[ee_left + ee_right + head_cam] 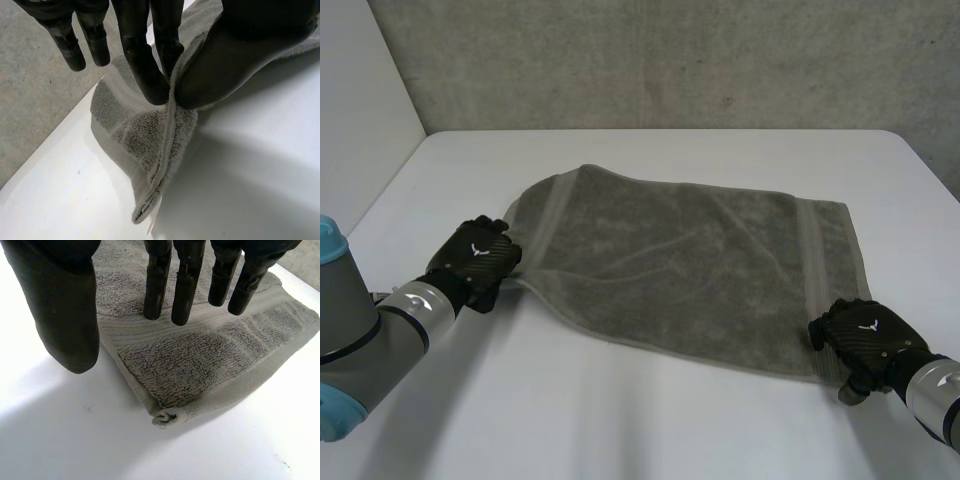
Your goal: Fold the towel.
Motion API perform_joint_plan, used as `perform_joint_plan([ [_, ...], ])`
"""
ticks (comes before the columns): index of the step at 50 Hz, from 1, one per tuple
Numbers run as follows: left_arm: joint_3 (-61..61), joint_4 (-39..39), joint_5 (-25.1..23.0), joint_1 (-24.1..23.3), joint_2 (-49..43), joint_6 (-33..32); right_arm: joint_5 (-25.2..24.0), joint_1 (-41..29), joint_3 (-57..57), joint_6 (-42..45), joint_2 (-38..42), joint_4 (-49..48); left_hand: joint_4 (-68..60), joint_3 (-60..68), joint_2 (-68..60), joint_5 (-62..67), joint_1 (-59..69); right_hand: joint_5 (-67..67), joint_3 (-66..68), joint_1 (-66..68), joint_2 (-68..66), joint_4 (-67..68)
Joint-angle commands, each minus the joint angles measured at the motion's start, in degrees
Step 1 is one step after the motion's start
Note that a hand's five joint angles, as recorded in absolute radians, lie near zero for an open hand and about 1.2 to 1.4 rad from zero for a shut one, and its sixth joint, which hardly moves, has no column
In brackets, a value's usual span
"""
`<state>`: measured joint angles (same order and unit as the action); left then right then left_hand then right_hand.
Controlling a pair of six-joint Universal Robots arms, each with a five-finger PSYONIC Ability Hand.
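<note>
**Towel fold: one near corner gripped, the other not yet taken**

Item: grey towel (pixel 690 270), spread across the middle of the white table (pixel 650 430). Its long sides run between the table's left and right edges, slightly skewed. The end toward the left edge is rumpled and partly lifted.

Entry, left hand (pixel 478 258): at the towel's near corner on the table's left side. It is clamped on the hem, with the cloth pinched between fingers (pixel 150 80) and thumb (pixel 225 65).

Entry, right hand (pixel 865 335): at the towel's other near corner, toward the table's near right corner. It is spread and holds nothing. Its straight fingers are poised over the banded end, and its thumb is off the cloth, above bare table.

Step in hand, as judged: securing both near corners before carrying them to the far hem. To do it well:
- The right thumb should slip under the hem and close near the tip, matching the left hold.
- Both hands should then rise together and level, so hem meets hem squarely.

View notes:
- The head view gives the towel's whole outline and skew, but the backs of the hands hide both grips.
- The left wrist view shows the pinch itself and the raised hem trailing past the fingertips.
- The right wrist view shows the gap between thumb and fingers. It also shows the corner tip (pixel 165 417) curled on itself, which likely needs flattening.
</note>
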<state>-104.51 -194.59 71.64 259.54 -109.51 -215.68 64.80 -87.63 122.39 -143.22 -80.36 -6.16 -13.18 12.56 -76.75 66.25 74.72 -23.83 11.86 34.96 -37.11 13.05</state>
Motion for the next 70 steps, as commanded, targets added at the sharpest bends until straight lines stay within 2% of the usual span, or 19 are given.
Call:
perform_joint_plan([
  [1,0.0,0.0,0.0,0.0,0.0,0.0,0.2,0.1,0.2,0.1,-0.1,-1.8,3.2,-2.6,-3.2,3.8,5.3,-1.0,-1.9,-0.1,2.3,-3.1],
  [14,0.0,0.0,0.0,0.0,-0.1,0.0,0.7,-0.1,-1.3,1.1,2.1,-4.6,3.2,-2.6,-3.2,3.8,5.3,-7.0,-1.9,5.9,-3.7,-3.1],
  [33,0.0,0.0,0.0,0.1,-0.1,0.0,0.9,-0.1,-2.0,1.2,4.2,-4.9,3.2,-2.6,-3.2,3.8,5.3,-7.2,-1.9,6.1,-3.9,-3.1],
  [36,0.0,0.0,0.0,0.2,-0.1,0.0,0.8,0.0,-2.1,1.2,4.4,-4.9,3.2,-2.6,-3.2,3.8,5.3,-14.4,-1.9,13.3,-11.2,-3.1],
  [37,0.0,0.0,0.0,0.2,-0.1,0.0,0.8,0.0,-2.2,1.2,4.5,-4.9,3.2,-2.6,-3.2,3.8,5.3,-20.9,-1.9,19.8,-17.7,-3.1],
  [38,0.0,0.0,0.0,0.2,-0.1,0.0,0.8,0.0,-2.2,1.2,4.5,-4.9,3.2,-2.6,-3.2,3.8,5.3,-21.0,-1.9,19.9,-17.7,-3.1],
  [40,0.0,0.0,0.0,0.3,-0.1,0.0,0.7,-0.1,-2.3,1.2,4.5,-4.9,3.2,-2.6,-3.2,3.8,5.3,-45.4,-1.9,44.3,-42.1,-3.1],
  [49,0.0,0.0,0.0,0.4,0.4,0.0,0.2,-0.4,-4.2,1.2,4.0,-4.2,3.2,-2.6,-3.2,3.8,5.3,-46.2,-1.9,45.0,-42.9,-3.1],
  [61,0.4,-0.1,0.3,0.0,1.6,0.4,1.3,-0.2,-15.4,-3.0,0.2,-2.4,3.2,-2.6,-3.2,3.8,5.3,-46.2,-1.9,45.0,-42.9,-3.1],
  [65,0.6,-0.1,0.3,-0.1,1.4,0.6,1.0,-0.7,-19.4,-7.8,3.6,-3.0,3.2,-2.6,-3.2,3.8,5.3,-46.2,-1.9,45.0,-42.9,-3.1],
  [70,2.5,-0.2,0.3,-0.6,0.0,1.9,3.0,-4.1,-23.4,-8.7,8.1,-3.0,3.2,-2.6,-3.2,3.8,5.3,-46.2,-1.9,45.0,-42.9,-3.1],
])
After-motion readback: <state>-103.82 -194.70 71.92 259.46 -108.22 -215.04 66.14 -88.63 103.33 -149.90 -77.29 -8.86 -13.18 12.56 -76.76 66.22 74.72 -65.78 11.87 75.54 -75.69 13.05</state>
